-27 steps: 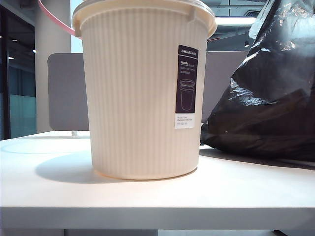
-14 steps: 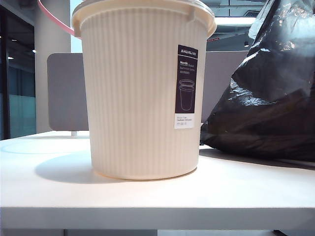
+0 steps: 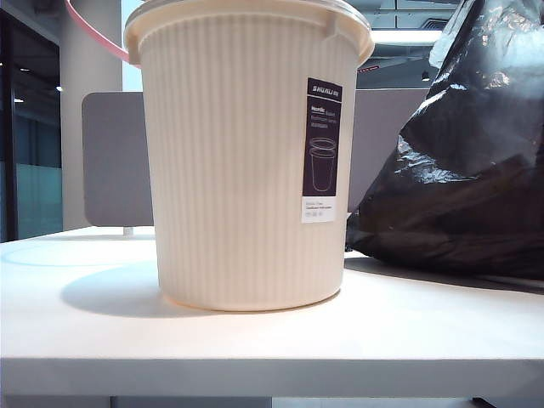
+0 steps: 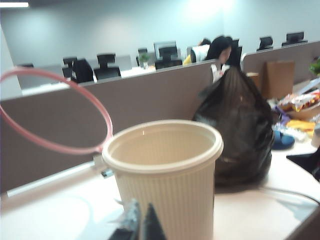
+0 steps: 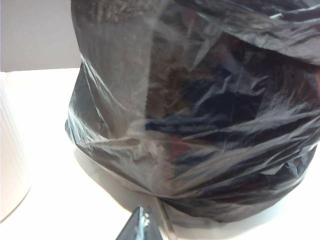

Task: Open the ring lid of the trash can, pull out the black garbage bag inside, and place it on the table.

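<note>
The cream ribbed trash can (image 3: 246, 161) stands upright on the white table (image 3: 255, 340), its dark label facing the exterior view. In the left wrist view the can (image 4: 167, 180) is empty, and the pink ring lid (image 4: 55, 111) is swung open and stands up from the rim's left side. The black garbage bag (image 3: 459, 170) (image 4: 235, 127) sits bulging on the table beside the can. My left gripper (image 4: 141, 222) is shut, empty, in front of the can's wall. My right gripper (image 5: 147, 225) is shut, above the table in front of the bag (image 5: 200, 110).
A grey partition panel (image 3: 115, 157) runs behind the table. Beyond the bag lie a blue slipper (image 4: 282, 140) and snack packets (image 4: 300, 102). A thin cable (image 4: 285, 192) crosses the tabletop near the bag. The can's wall (image 5: 10, 160) is at the edge of the right wrist view.
</note>
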